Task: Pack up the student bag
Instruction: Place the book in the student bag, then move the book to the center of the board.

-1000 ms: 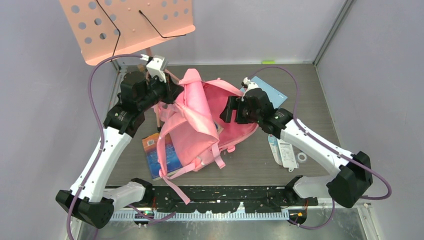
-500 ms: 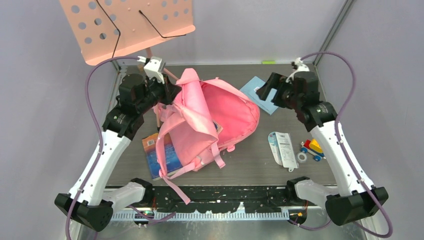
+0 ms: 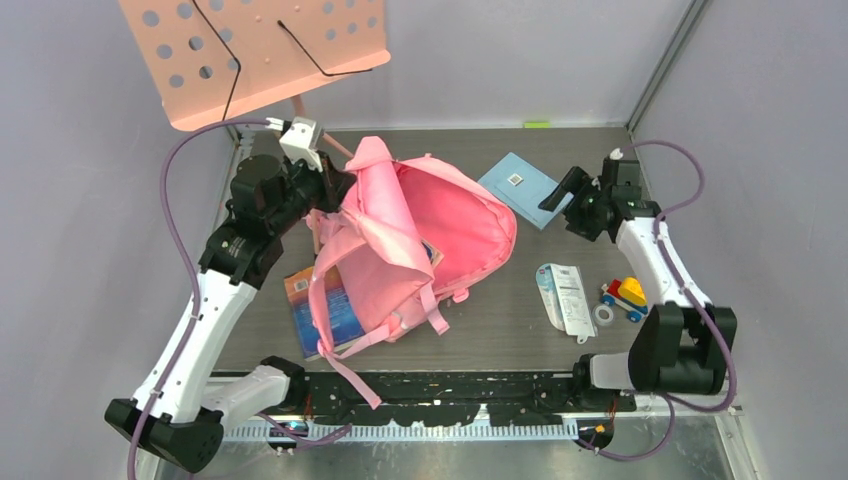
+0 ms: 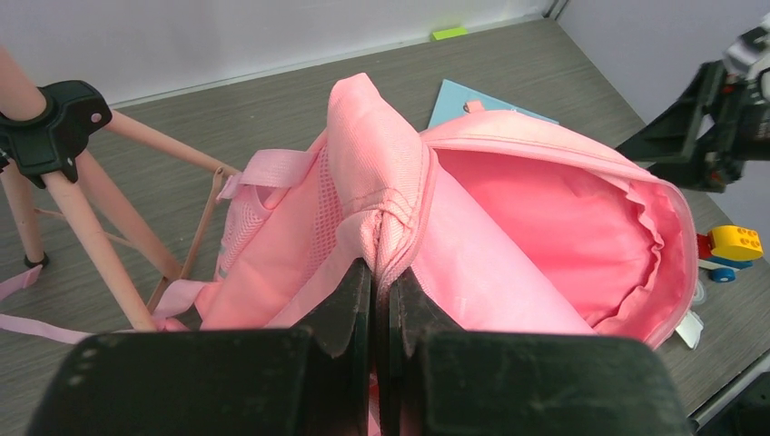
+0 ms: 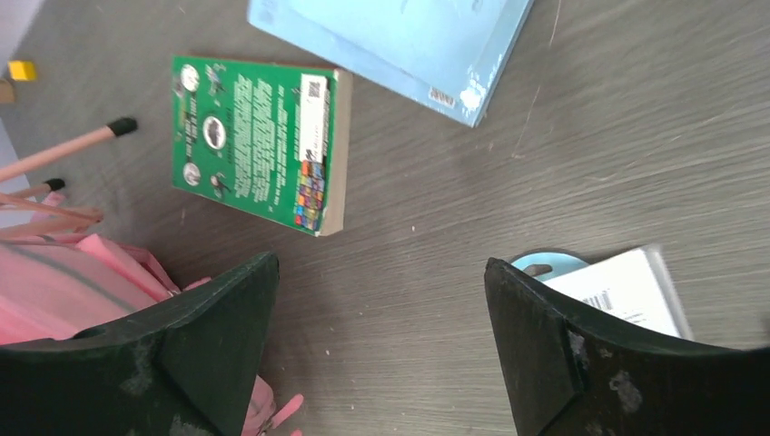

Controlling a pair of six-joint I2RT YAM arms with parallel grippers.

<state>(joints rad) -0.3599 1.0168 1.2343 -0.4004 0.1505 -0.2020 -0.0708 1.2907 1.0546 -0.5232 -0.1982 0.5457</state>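
Pink student bag (image 3: pixel 450 225) gaping mid-table; left gripper (image 3: pixel 332 190) pinching its rim; right gripper (image 3: pixel 556 192) free.
Top view: the bag lies on the table (image 3: pixel 500 330), partly over a blue-orange book (image 3: pixel 335 312); the right gripper hangs by a blue booklet (image 3: pixel 515 180), apart from the bag. Left wrist: jaws clamped narrow on the bag's pink rim, the lining open beyond. Right wrist: jaws spread wide, nothing between them; a green book (image 5: pixel 259 141) lies on the wood.

The bag (image 3: pixel 455 225) gapes wide on its right with open table (image 3: pixel 500 320) beyond, stand legs (image 4: pixel 91 241) crowd its left, and a blue book (image 3: pixel 522 185) lies past its far-right corner.
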